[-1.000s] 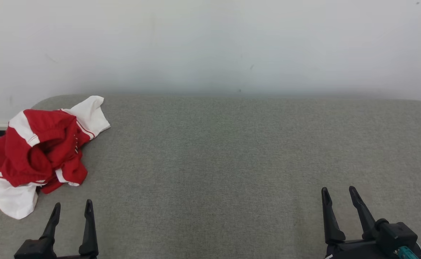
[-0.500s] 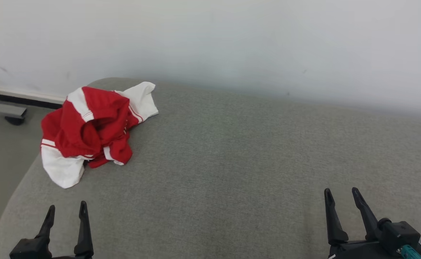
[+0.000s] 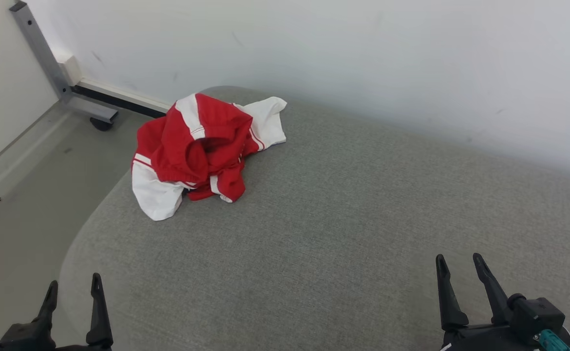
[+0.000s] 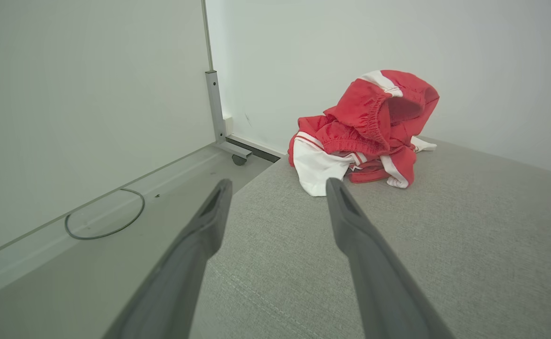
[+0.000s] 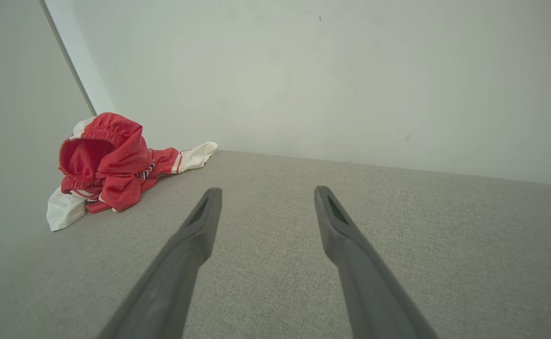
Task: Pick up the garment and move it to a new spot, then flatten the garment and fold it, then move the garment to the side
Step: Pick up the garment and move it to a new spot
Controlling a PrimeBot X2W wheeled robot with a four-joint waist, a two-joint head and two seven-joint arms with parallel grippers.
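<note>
The garment is a red and white piece lying crumpled in a heap near the far left corner of the grey fabric surface. It also appears ahead of the left gripper as a bunched garment and far to the left as a garment in the right wrist view. My left gripper stands open at the lower left, over the surface's left edge, well short of the heap. My right gripper is open at the lower right, far from it. Nothing sits between either pair of fingers.
A white wall runs behind the surface. To the left the floor drops away, with a grey metal post on a wheeled foot and a dark cable loop lying on it.
The head camera has turned left, so the garment now sits nearer the picture's middle and the floor and post have come into view. Both grippers stay open and the garment lies unchanged.
</note>
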